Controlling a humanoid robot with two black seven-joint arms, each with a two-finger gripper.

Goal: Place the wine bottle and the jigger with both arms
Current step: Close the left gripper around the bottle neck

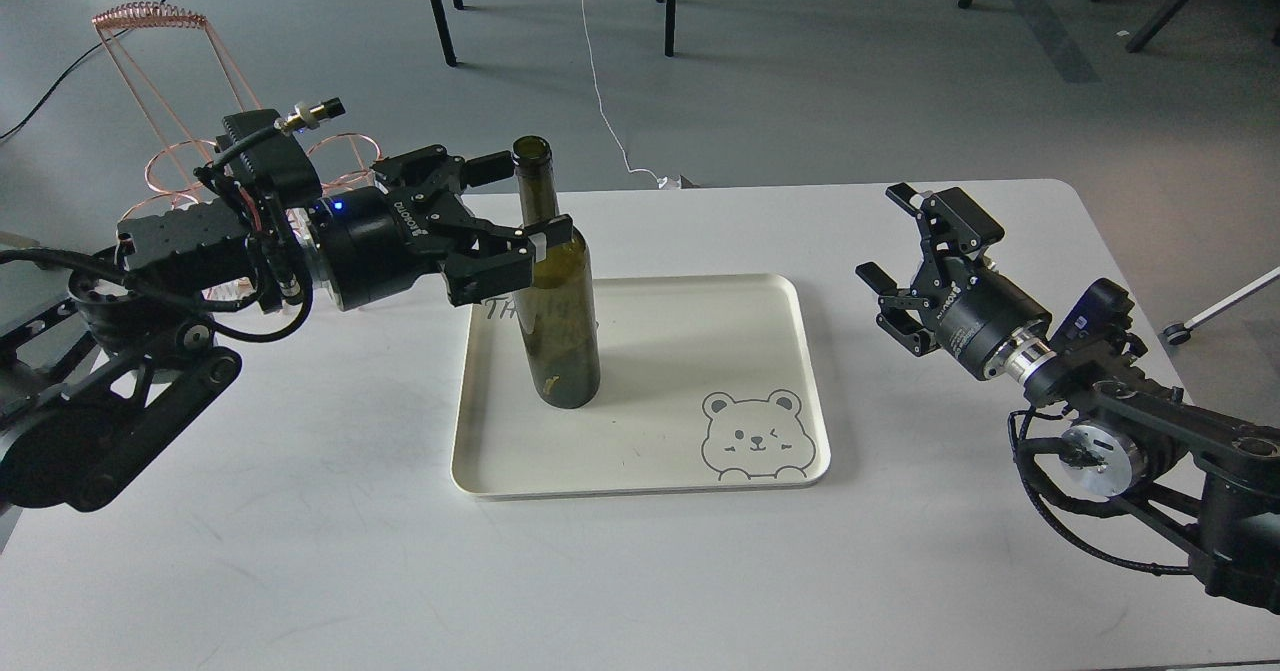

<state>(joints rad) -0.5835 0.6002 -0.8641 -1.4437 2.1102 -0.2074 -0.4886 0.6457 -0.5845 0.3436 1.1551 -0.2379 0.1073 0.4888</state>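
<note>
The wine bottle (560,301) stands upright in the left half of a cream tray (790,371) on the white table (300,551), its open mouth at the top and no label on the dark olive glass. The left gripper (525,206) reaches in from the left at the height of the bottle's shoulder and neck; one finger passes behind the neck and the other lies across the front of the shoulder, so the jaws bracket the bottle — whether they are pressing on the glass or only close beside it I cannot tell.

The right gripper (893,241) hangs over the table's right side, well apart from the tray, with its two fingers spread wide and nothing between them.

The tray's near right corner carries a printed bear face (752,436) (winking, drawn in grey outline). Behind the left arm a copper-coloured wire rack (160,26) stands at the table's far left edge.
</note>
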